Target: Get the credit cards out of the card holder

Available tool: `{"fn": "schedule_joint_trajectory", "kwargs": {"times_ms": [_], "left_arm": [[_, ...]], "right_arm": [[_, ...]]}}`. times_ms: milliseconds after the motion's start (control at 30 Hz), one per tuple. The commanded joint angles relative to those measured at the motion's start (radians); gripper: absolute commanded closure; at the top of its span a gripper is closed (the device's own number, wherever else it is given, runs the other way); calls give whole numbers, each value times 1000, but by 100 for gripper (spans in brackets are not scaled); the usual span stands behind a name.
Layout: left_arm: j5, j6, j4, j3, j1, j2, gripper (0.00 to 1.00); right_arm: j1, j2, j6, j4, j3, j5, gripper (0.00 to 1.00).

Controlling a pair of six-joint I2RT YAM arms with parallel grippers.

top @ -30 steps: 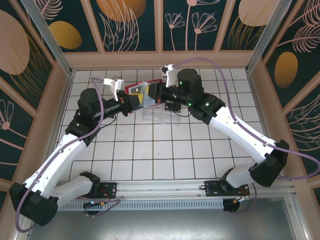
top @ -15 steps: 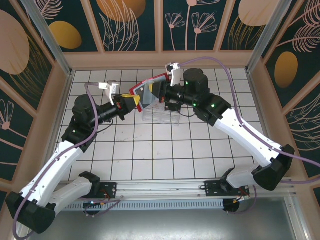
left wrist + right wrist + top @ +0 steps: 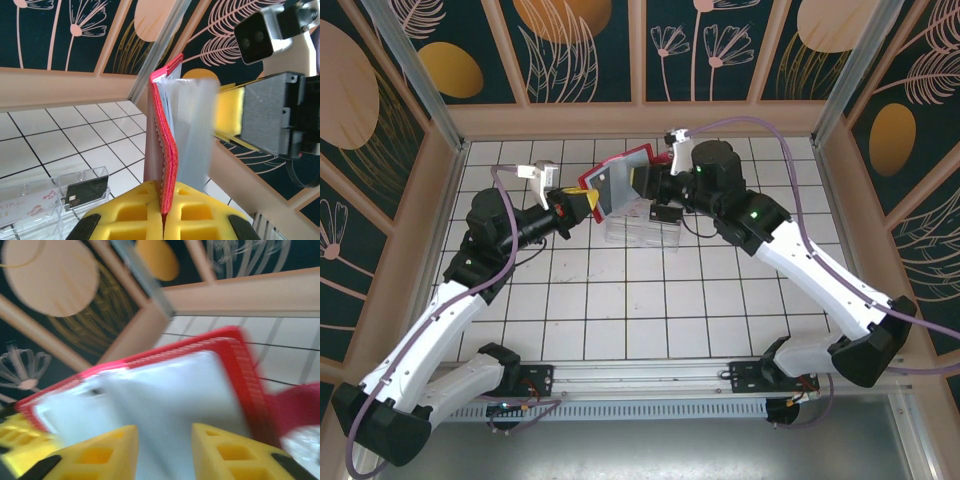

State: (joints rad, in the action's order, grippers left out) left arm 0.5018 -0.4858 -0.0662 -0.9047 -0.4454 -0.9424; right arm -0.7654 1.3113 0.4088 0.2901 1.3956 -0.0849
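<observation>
Left hand (image 3: 161,212) is clamped on the left edge of the card holder (image 3: 164,150). Right hand (image 3: 164,440) is seen with fingers parted before the holder's grey inner face; contact cannot be told. A clear tray (image 3: 655,238) is set on the tiled worktop (image 3: 650,300). The holder is held raised above the tray. A dark card (image 3: 86,189) and a pale card (image 3: 22,209) are lodged in the tray.
</observation>
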Motion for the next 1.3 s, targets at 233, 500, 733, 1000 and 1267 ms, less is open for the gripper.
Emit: {"fn": "schedule_joint_trajectory", "kwargs": {"times_ms": [233,500,733,1000,1267], "left_arm": [[-173,92,186,-127,-2,-32,100],[-441,230,577,-327,-2,-210,100],[-446,298,793,-495,-25,-325,100],[-476,327,921,-648,-48,-348,100],[-635,351,1036,-702,-65,-373,100]], "right_arm": [[58,-167,-37,-28,-108,88,60],[54,-89,11,-126,-115,-191,60],[-14,24,23,-115,-38,-181,60],[-41,196,141,-98,93,-108,38],[-51,220,205,-77,153,9,35]]}}
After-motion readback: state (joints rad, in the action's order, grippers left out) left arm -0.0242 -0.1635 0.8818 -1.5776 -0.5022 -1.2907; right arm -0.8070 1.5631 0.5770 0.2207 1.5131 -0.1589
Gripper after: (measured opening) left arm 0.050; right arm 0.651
